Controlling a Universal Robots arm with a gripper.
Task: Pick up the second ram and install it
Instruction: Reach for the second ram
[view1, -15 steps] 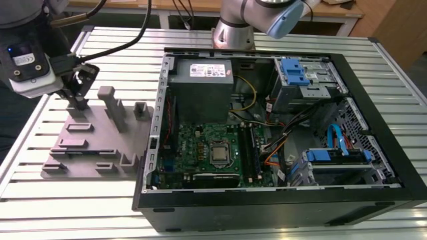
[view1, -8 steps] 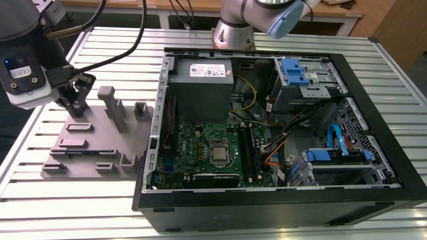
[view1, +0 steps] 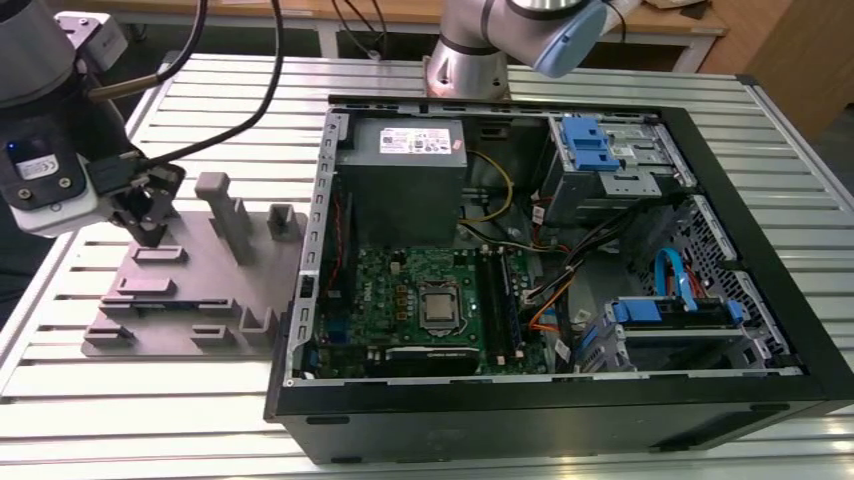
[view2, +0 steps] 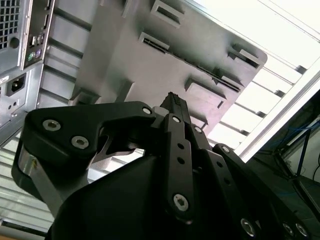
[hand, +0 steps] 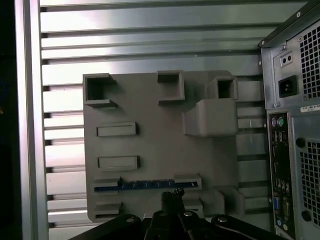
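The second ram (hand: 145, 185) is a thin dark blue stick standing on edge in a slot of the grey fixture block (hand: 150, 145). In the exterior view the ram (view1: 171, 301) lies near the front of the fixture block (view1: 200, 275), on the exterior view's left. My gripper (view1: 150, 232) hangs just above the block, a little behind the ram. Its fingers are shut together with nothing between them. In both wrist views the gripper (hand: 171, 196) (view2: 172, 101) tapers to a single point, close to the ram and apart from it.
An open computer case (view1: 747, 200) lies to the exterior view's right of the fixture, with the green motherboard (view1: 400, 280) and its long black slots (view1: 497, 295) inside. Upright posts (view1: 220, 205) stand on the fixture. Cables (view1: 227, 110) run from my wrist across the slatted table (view1: 160, 400).
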